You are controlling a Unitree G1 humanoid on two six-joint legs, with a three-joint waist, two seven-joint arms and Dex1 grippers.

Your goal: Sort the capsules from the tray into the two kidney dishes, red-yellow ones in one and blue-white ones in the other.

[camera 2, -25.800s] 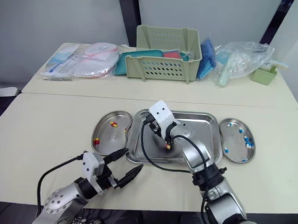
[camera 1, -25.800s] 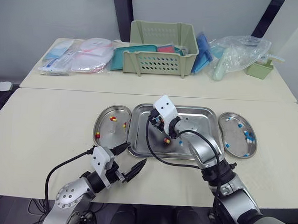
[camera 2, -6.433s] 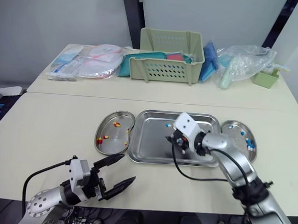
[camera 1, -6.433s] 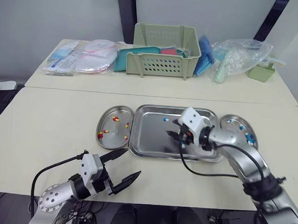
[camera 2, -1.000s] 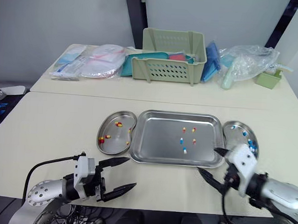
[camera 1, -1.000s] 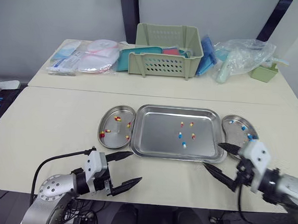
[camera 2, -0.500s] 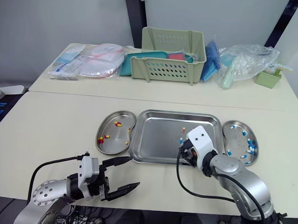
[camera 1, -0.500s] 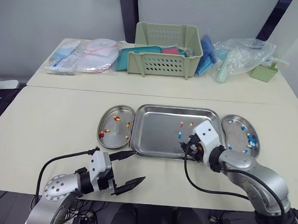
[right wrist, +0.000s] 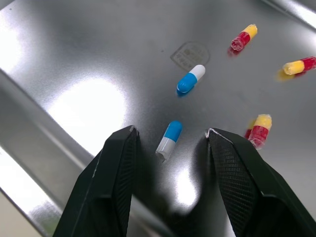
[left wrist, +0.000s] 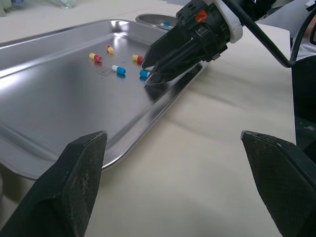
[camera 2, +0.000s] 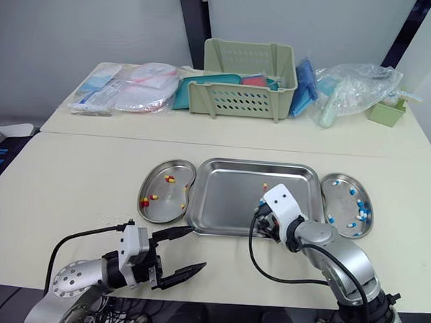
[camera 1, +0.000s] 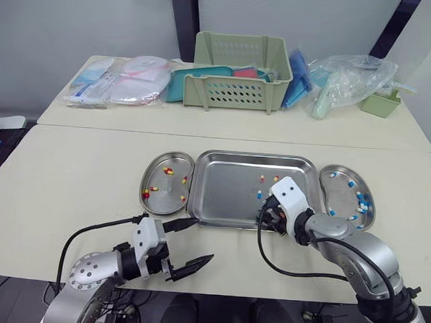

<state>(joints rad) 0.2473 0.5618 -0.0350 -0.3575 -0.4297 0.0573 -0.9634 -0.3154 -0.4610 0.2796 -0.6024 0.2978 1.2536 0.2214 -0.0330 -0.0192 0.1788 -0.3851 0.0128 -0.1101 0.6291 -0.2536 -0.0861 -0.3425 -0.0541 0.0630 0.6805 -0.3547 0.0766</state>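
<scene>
The steel tray (camera 1: 228,198) lies mid-table and holds several capsules. My right gripper (right wrist: 170,131) is low over the tray's near right part, open, its fingers on either side of a blue-white capsule (right wrist: 169,139) without touching it. A second blue-white capsule (right wrist: 190,79) and three red-yellow ones (right wrist: 243,37) lie just beyond. The left kidney dish (camera 1: 156,198) contains red-yellow capsules, while the right kidney dish (camera 1: 342,191) contains blue-white ones. My left gripper (camera 1: 203,239) hovers open and empty over the table's front edge, before the tray's left corner.
On the rear table stand a green basket (camera 1: 238,69), flat plastic packs (camera 1: 122,81) at the left, a clear bag (camera 1: 343,78) and a small green box (camera 1: 377,103) at the right. Black cables trail from both wrists.
My right gripper swung from the table's front right edge into the tray and has settled open around a blue-white capsule. The left gripper stayed open near the front edge.
</scene>
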